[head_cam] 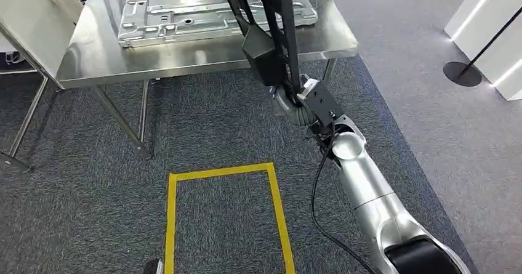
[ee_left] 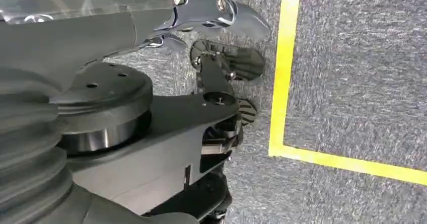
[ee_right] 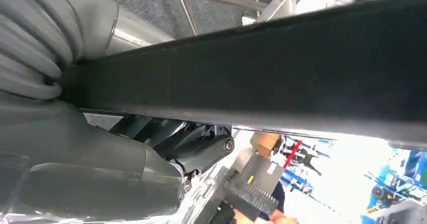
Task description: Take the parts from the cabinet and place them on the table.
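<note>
black part point(ee_right: 262, 73) apparently gripped across right fingers point(ee_right: 201, 151)

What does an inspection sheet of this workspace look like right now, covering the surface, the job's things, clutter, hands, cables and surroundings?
Surface: steel table on thin legs, standing on grey carpet.
Job's things: a flat silver stamped metal panel lies on the table; a long black part is held up over the table's front edge.
Clutter: nothing seen.
Hands: right hand grips the black part, which crosses the right wrist view as a dark bar; left hand hangs over the carpet, holding nothing, fingers too hard to read.
Cables: a black cable loops beside the right forearm.
Surroundings: yellow tape rectangle on the carpet, a black stanchion base, white panels at the right.
</note>
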`<state>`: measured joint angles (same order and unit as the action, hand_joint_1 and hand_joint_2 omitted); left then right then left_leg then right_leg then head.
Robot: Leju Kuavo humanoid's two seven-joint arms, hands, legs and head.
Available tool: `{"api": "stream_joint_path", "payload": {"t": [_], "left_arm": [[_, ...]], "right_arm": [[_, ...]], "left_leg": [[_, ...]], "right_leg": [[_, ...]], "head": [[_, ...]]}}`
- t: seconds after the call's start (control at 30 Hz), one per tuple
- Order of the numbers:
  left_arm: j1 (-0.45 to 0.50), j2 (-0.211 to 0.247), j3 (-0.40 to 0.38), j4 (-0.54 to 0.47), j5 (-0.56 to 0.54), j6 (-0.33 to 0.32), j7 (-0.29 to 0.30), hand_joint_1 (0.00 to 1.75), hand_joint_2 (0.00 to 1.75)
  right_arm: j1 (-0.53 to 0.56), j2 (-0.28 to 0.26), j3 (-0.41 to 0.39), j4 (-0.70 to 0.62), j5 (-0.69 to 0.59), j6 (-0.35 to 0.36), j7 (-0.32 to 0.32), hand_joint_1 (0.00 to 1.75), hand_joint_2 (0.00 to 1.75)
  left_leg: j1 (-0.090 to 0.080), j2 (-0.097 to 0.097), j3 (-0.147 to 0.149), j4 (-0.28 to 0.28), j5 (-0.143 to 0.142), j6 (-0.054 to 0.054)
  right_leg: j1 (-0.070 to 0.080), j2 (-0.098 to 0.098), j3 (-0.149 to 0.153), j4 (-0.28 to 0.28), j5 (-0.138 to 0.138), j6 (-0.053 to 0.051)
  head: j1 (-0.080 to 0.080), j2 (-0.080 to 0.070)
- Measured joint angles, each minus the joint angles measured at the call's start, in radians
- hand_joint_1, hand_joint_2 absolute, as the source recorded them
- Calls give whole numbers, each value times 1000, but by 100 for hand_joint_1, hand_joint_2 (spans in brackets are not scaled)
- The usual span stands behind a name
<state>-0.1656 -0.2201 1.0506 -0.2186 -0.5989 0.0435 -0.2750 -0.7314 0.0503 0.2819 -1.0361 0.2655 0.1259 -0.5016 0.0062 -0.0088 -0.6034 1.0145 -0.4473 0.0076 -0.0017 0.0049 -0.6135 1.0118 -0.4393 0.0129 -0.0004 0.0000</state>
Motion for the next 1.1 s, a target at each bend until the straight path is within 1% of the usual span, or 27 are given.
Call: {"api": "stream_joint_path", "payload": {"t": [0.03,0.07,0.1,0.17,0.2,0.23,0.27,0.3,0.37,0.4,0.43,0.47,0.5,0.53,0.63,0.73,0.87,1.1], "left_arm": [[0,0,0,0,0,0,0,0,175],[0,0,0,0,0,0,0,0,175],[-1,0,-1,0,0,0,0,0,175],[0,0,-1,0,0,0,0,0,175],[1,0,-1,0,0,0,0,0,175],[2,0,-1,0,0,0,0,0,175],[3,0,-1,0,0,1,1,0,175],[3,0,-1,0,0,1,2,0,175],[1,1,-1,0,0,1,2,0,175],[0,1,-1,0,0,1,2,0,175],[0,1,-1,0,0,1,1,0,175],[1,1,-1,0,0,1,1,0,175],[2,1,-1,0,1,1,1,0,175],[2,0,-1,0,2,2,1,0,175],[2,0,-1,0,3,3,0,0,175],[2,0,-1,0,3,3,0,0,175],[2,0,-1,0,3,3,0,0,175],[2,0,-1,0,3,3,-1,0,175]], "right_arm": [[0,0,0,1,0,0,0,175,175],[0,0,0,1,0,0,-1,175,175],[-1,0,0,1,0,0,-2,175,175],[0,1,0,1,-1,0,-2,175,175],[2,0,0,3,-1,0,-2,175,175],[5,0,0,5,-1,0,-2,175,175],[7,1,0,7,-1,0,-2,175,175],[8,0,0,7,-1,0,-2,175,175],[7,1,0,7,-1,0,-2,175,175],[6,1,0,7,-1,0,-3,175,175],[6,0,0,8,-1,-1,-3,175,175],[7,0,1,8,-1,-1,-3,175,175],[7,0,1,8,0,-2,-3,175,175],[6,0,1,9,0,-2,-3,175,175],[5,0,1,9,0,-2,-3,175,175],[5,0,1,9,0,-1,-5,175,175],[5,0,1,11,0,-1,-11,175,175],[5,0,1,13,-1,-1,-13,175,175]], "left_leg": [[-5,0,2,-1,0,-7],[-1,0,-2,9,-12,-11],[-1,2,-18,46,-39,-17],[3,2,-89,204,-117,-23],[4,2,-125,277,-142,-26],[4,2,-147,319,-146,-27],[5,3,-142,304,-126,-27],[5,3,-113,239,-84,-26],[6,4,-18,47,8,-20],[3,3,3,15,-11,-13],[0,1,1,7,-3,-8],[0,1,-2,8,-2,-5],[3,0,-1,2,2,-4],[1,-1,-2,2,3,-5],[-1,-2,-2,2,3,0],[-3,-1,-4,3,4,8],[-4,-2,-6,4,5,10],[-3,-1,-5,3,6,9]], "right_leg": [[-8,0,3,-10,5,-9],[-11,-3,9,-17,9,-13],[-12,-4,11,-20,10,-19],[-10,-4,11,-18,9,-23],[-9,-5,11,-17,8,-23],[-9,-5,11,-16,7,-24],[-9,-4,11,-15,6,-23],[-9,-3,12,-13,4,-22],[-10,-2,16,-7,-2,-17],[-5,-1,14,-5,-5,-12],[-3,0,10,-1,-4,-7],[-3,0,10,-2,-2,-3],[-1,-1,9,0,-6,-2],[-2,-1,9,-2,-1,-14],[-4,-2,12,-8,1,-8],[-5,-2,12,-12,5,-2],[-6,-2,12,-14,8,8],[-5,-2,11,-14,8,9]], "head": [[-1,0],[0,0],[-7,0],[-7,0],[-7,0],[-7,0],[-7,0],[-7,0],[-7,0],[-6,0],[-6,0],[-5,0],[-6,0],[-5,0],[-5,0],[-5,0],[-5,0],[-6,0]]}}
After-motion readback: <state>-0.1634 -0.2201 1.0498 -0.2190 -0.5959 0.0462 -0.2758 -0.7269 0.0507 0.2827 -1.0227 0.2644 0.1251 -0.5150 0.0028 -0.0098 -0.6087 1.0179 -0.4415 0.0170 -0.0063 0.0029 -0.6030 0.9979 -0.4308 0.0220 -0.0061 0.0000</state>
